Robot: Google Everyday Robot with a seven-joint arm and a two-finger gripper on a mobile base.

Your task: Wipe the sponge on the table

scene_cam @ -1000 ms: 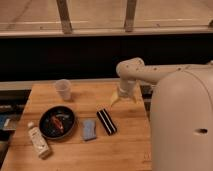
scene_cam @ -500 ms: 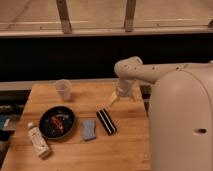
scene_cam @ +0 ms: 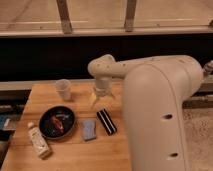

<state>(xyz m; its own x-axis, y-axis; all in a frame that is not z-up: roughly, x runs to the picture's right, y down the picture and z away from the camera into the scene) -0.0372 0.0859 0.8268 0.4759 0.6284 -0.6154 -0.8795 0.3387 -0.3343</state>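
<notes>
The blue-grey sponge [scene_cam: 89, 129] lies flat on the light wooden table [scene_cam: 75, 156], between a dark bowl and a black striped block. My gripper [scene_cam: 100, 102] hangs from the white arm, pointing down just behind the block and up and to the right of the sponge. It is apart from the sponge. Its fingers look spread, open, with nothing between them.
Just right of the sponge lies a black block with pale stripes [scene_cam: 106, 121]. To the sponge's left is a dark bowl [scene_cam: 57, 122] holding something red. A clear cup [scene_cam: 63, 89] stands at the back left and a small bottle [scene_cam: 38, 141] lies front left. The robot's white body [scene_cam: 160, 120] covers the table's right side.
The arm and gripper have swung left across the table, from over its right part to just behind the striped block. The objects have not moved.
</notes>
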